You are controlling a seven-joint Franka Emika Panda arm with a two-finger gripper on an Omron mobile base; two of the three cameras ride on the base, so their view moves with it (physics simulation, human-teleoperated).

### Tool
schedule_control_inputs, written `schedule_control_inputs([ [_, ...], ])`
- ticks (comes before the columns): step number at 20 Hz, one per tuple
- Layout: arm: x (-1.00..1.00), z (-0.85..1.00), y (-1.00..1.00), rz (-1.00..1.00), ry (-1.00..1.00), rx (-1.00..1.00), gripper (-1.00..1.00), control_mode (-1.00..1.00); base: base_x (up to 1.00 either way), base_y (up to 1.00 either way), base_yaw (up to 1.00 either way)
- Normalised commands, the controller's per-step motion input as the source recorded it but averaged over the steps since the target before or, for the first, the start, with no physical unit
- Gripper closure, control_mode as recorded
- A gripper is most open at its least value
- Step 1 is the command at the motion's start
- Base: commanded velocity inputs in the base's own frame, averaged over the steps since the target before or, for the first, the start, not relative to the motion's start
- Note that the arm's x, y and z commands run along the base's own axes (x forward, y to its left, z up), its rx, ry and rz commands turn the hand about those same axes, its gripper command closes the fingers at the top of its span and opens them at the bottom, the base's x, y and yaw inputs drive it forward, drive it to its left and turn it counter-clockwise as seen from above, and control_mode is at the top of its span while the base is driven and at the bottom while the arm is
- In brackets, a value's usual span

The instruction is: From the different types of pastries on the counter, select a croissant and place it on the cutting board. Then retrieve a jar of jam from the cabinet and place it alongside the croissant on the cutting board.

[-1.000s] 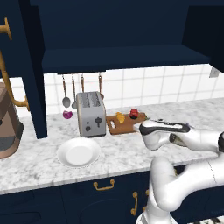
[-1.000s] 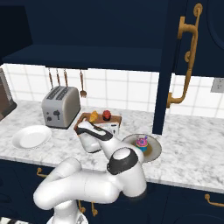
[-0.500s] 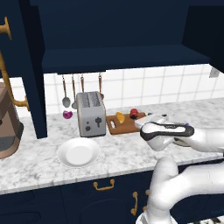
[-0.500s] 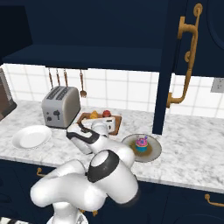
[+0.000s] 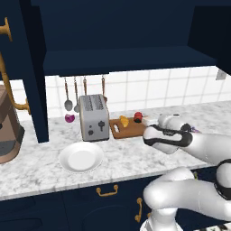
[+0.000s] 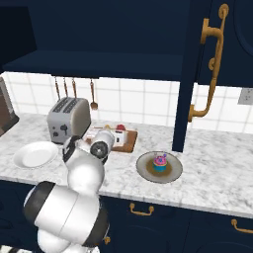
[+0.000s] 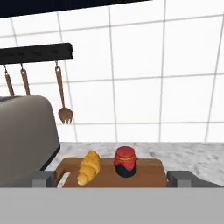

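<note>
A: Where do we see the croissant (image 7: 89, 167) and jam jar (image 7: 125, 161)?
B: Side by side on the cutting board (image 7: 146, 175), probably not touching.
A: Fingers (image 7: 112, 179)?
B: Spread wide, empty, short of the board.

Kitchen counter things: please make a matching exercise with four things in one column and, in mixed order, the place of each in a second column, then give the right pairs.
Things
1. croissant
2. jam jar
3. cupcake
4. white plate

Places
A. on the grey plate, beside the tall cabinet panel
B. on the cutting board, at the end near the toaster
C. on the counter in front of the toaster, with nothing on it
D. on the cutting board, on the croissant's far side from the toaster

Pairs: 1-B, 2-D, 3-A, 4-C
</note>
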Motion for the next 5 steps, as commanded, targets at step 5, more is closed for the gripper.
schedule_control_inputs([
  [5, -0.99, 0.19, 0.23, -0.11, 0.26, 0.01, -1.0, -1.0, 0.0, 0.0, 0.0],
])
